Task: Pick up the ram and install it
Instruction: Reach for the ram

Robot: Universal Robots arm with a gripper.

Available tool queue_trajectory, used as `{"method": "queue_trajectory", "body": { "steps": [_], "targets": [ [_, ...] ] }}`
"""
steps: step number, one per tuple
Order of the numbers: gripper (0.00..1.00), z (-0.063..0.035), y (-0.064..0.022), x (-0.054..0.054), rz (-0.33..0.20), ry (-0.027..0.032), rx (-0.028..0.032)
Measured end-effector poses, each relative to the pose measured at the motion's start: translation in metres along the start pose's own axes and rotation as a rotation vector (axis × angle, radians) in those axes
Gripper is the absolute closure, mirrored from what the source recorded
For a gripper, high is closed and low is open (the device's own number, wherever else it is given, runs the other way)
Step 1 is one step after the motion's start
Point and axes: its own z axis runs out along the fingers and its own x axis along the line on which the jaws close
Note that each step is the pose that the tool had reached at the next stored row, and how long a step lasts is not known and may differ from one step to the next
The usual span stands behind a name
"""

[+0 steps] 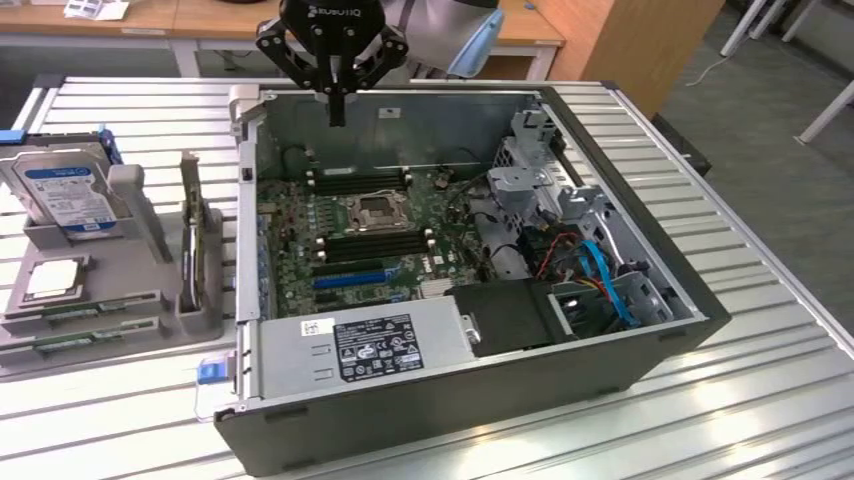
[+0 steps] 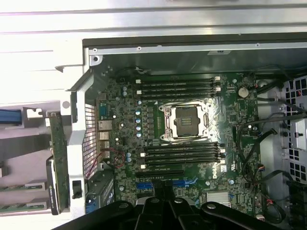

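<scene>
- Slatted metal table [image 1: 774, 330] is carrying an open computer case [image 1: 534, 400]
- I'm hovering the gripper [image 1: 338, 112], clenched, over the motherboard [image 1: 360, 235]
- ram [image 1: 83, 308] is lying in the tray [image 1: 140, 300] beside it

Table [image 1: 774, 330]: silver-white metal, with a pattern of long parallel ribs.
Case [image 1: 534, 400]: dark grey outside, lighter grey bare metal inside.
Motherboard [image 1: 280, 230]: dark green, with small silver and black parts.
Memory slots [image 1: 358, 180]: black, with white ends.
Card slots [image 1: 354, 272]: blue.
Power supply [image 1: 300, 345]: light grey, with a black label in white print.
Cables [image 1: 601, 275]: blue, red and black.
Hard drive [image 1: 67, 195]: silver, with a blue and white label.
Holder [image 1: 134, 310]: plain grey.
Ram [image 1: 83, 309]: green.
Gripper [image 1: 336, 118]: black.
Desk [image 1: 240, 18]: orange-brown wood.
</scene>
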Motion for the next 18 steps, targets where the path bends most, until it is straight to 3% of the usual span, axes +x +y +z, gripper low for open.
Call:
{"method": "queue_trajectory", "body": {
  "steps": [7, 18],
  "targets": [
    [0.89, -0.0005, -0.0014, 0.018, 0.000, 0.0000, 0.0000],
    [0.89, -0.0018, -0.0051, 0.068, 0.000, 0.0000, 0.0012]
  ]
}}
